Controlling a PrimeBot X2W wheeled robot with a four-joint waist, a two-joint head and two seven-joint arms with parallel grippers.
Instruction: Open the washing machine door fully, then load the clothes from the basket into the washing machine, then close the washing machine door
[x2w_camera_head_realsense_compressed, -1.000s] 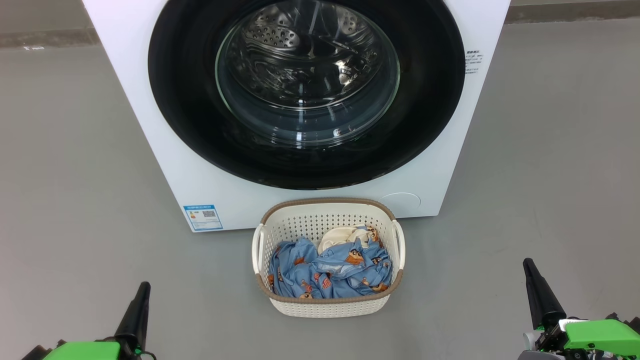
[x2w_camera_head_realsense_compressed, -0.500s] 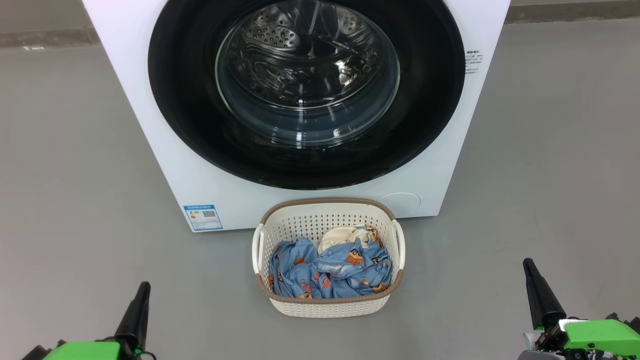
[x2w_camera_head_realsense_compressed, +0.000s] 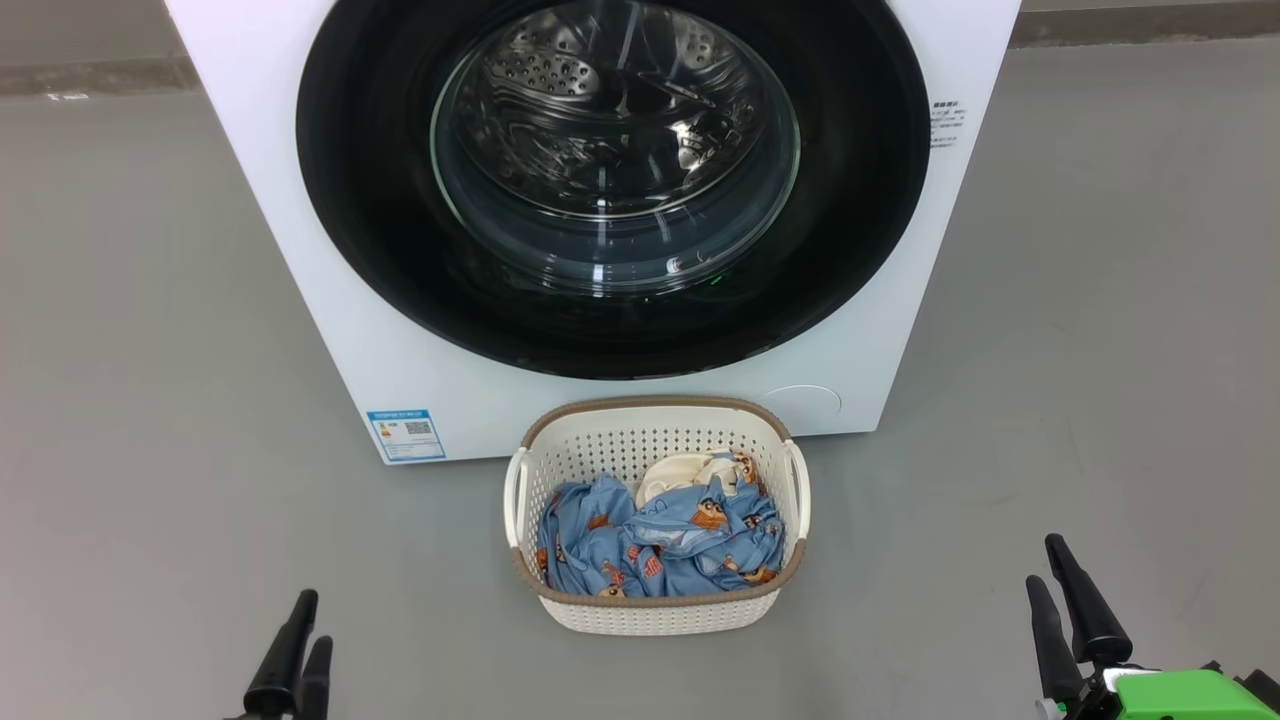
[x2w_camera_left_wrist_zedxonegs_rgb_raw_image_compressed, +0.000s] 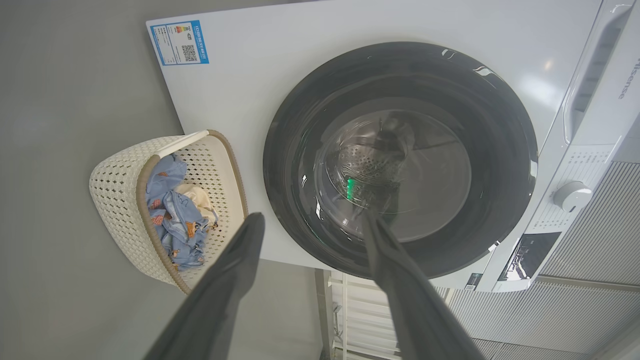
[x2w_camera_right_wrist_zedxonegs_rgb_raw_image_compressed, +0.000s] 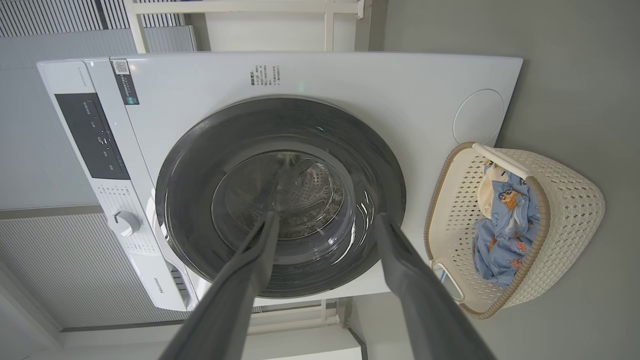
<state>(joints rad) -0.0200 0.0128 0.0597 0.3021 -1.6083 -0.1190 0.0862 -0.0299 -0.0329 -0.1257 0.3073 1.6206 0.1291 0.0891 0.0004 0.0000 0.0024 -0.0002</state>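
The white washing machine (x2w_camera_head_realsense_compressed: 420, 400) stands straight ahead, its glossy black washing machine door (x2w_camera_head_realsense_compressed: 380, 200) shut flat against the front. Through the glass I see the steel drum (x2w_camera_head_realsense_compressed: 615, 150). On the floor before it sits the cream basket (x2w_camera_head_realsense_compressed: 655, 402), holding the light-blue printed clothes (x2w_camera_head_realsense_compressed: 680, 545) and a cream cloth (x2w_camera_head_realsense_compressed: 680, 470). My left gripper (x2w_camera_head_realsense_compressed: 313, 622) is low at the left and my right gripper (x2w_camera_head_realsense_compressed: 1043, 562) low at the right, both open, empty and well short of the basket. The left wrist view shows the left gripper (x2w_camera_left_wrist_zedxonegs_rgb_raw_image_compressed: 314, 220) facing the door (x2w_camera_left_wrist_zedxonegs_rgb_raw_image_compressed: 295, 150). My right gripper (x2w_camera_right_wrist_zedxonegs_rgb_raw_image_compressed: 327, 217) faces the door (x2w_camera_right_wrist_zedxonegs_rgb_raw_image_compressed: 200, 165) too.
Bare grey floor (x2w_camera_head_realsense_compressed: 150, 400) lies on both sides of the machine and the basket. A blue label sticker (x2w_camera_head_realsense_compressed: 405, 434) and a round white cover (x2w_camera_head_realsense_compressed: 800, 400) mark the machine's lower front. The control knob (x2w_camera_left_wrist_zedxonegs_rgb_raw_image_compressed: 571, 195) is on its top panel. A white rack (x2w_camera_right_wrist_zedxonegs_rgb_raw_image_compressed: 240, 7) stands behind.
Both grippers have gone from shut to open, each now showing two spread fingers. Both sit a little lower in the head view. Machine, door and basket have not moved.
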